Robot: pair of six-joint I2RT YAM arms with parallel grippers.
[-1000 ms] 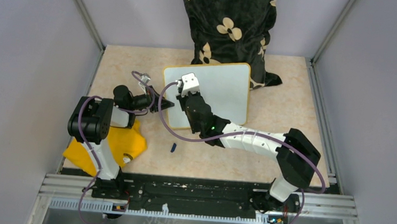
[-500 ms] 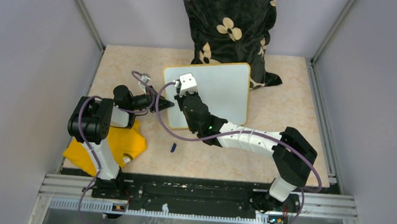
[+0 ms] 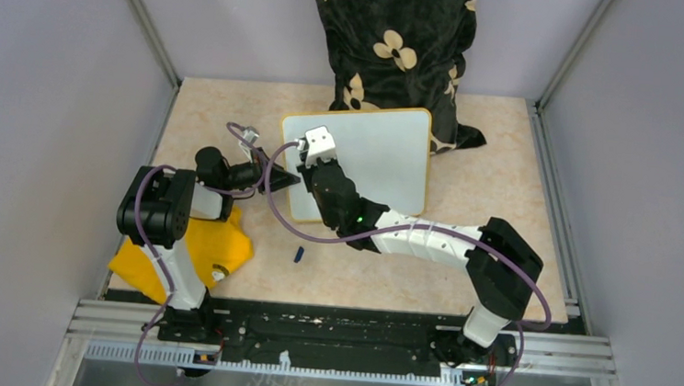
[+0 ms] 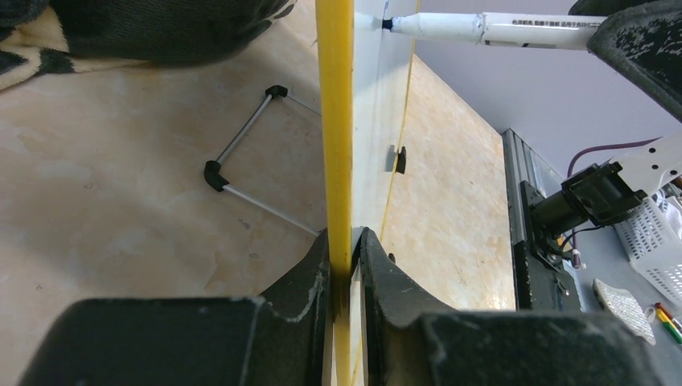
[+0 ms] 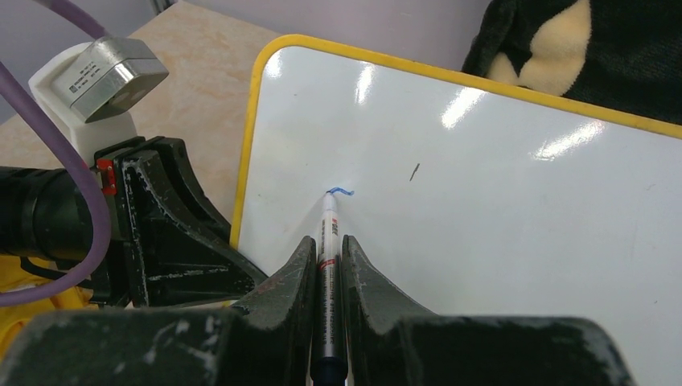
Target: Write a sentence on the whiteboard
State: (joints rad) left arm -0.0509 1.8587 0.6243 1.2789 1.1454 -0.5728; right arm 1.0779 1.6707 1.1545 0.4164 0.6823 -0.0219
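**Yellow cloth** (image 3: 188, 253): crumpled on the near-left of the table (image 3: 506, 169), partly under the left arm.

**Left gripper** (image 4: 344, 237): reaches right from the left arm. Its fingers are closed tight on the left rim of the whiteboard, one finger on each face, pinching the yellow edge between them.

**Small blue piece** (image 3: 297, 254): lies loose on the table, near of the whiteboard and between the two arms. Too small to say what it is.

**Whiteboard** (image 3: 387, 155): white face with a yellow rim and rounded corners, at the middle of the table toward the far side. It stands tilted rather than flat. The left wrist view shows it edge-on, with a thin wire frame (image 4: 241, 173) on the table on its left side and a small black foot (image 4: 400, 159) on its right side.

**Sentence** (image 5: 339, 191): only one short curved blue stroke shows, in the upper left part of the board. A tiny dark fleck (image 5: 414, 171) sits to its right.

**Marker** (image 5: 329, 221): white barrel, with its tip touching the board at the blue stroke.

**Right gripper** (image 5: 328, 241): closed around the marker's barrel, with the arm stretched from the near right across to the board's left part.

**Dark floral fabric** (image 3: 387, 40): black with cream flowers, bunched at the far edge behind the board.
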